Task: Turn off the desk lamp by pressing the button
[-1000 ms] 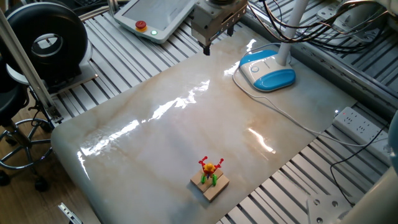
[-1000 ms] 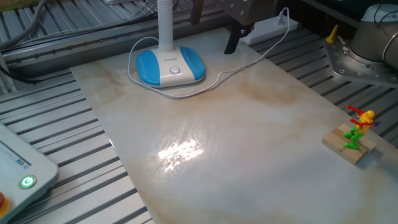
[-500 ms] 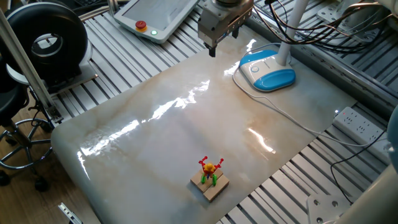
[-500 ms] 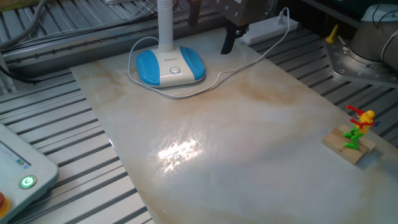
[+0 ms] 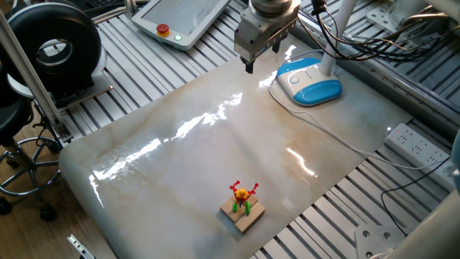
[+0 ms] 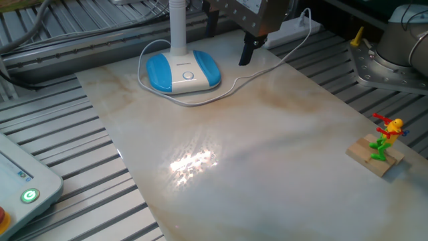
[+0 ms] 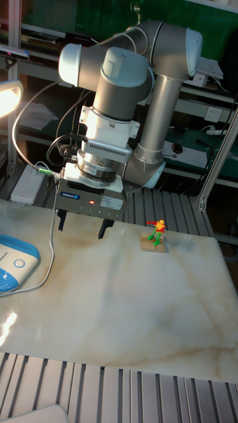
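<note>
Tall fixed view alone shows the gripper (image 7: 82, 229) fingers spread apart.

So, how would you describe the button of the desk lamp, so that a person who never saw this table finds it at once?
Look at the marble table top, then at the desk lamp near its far edge, whose oval base is half white, half sky-blue. The button is the small pad on the white half, in front of the upright neck. It is not the red button on the white pendant off the table.

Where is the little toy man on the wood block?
In the tall fixed view, the toy figure stands on its wooden block at the marble table's far edge, right of the claw, away from the desk lamp.
</note>
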Robot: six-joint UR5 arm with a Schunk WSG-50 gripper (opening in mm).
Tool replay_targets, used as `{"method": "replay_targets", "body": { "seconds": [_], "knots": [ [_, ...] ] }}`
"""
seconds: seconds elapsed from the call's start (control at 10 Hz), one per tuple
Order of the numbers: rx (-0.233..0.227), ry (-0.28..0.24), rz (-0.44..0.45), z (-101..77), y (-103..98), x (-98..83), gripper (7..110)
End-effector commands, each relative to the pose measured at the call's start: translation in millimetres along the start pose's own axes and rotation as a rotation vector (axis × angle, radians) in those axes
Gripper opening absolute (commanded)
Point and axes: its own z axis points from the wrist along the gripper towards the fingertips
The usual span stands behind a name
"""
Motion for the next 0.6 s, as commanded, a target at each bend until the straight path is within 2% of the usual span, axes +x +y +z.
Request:
{"method": "replay_targets", "body": {
  "seconds": [0.0, 0.3, 0.5],
  "knots": [
    [0.005, -0.006, -0.014, 12.7, -14, 8.8, 88],
    [-0.015, 0.002, -0.058, 28.2, -23, 21.3, 88],
    [-0.012, 0.015, -0.084, 34.3, -27, 26.8, 88]
  ]
}}
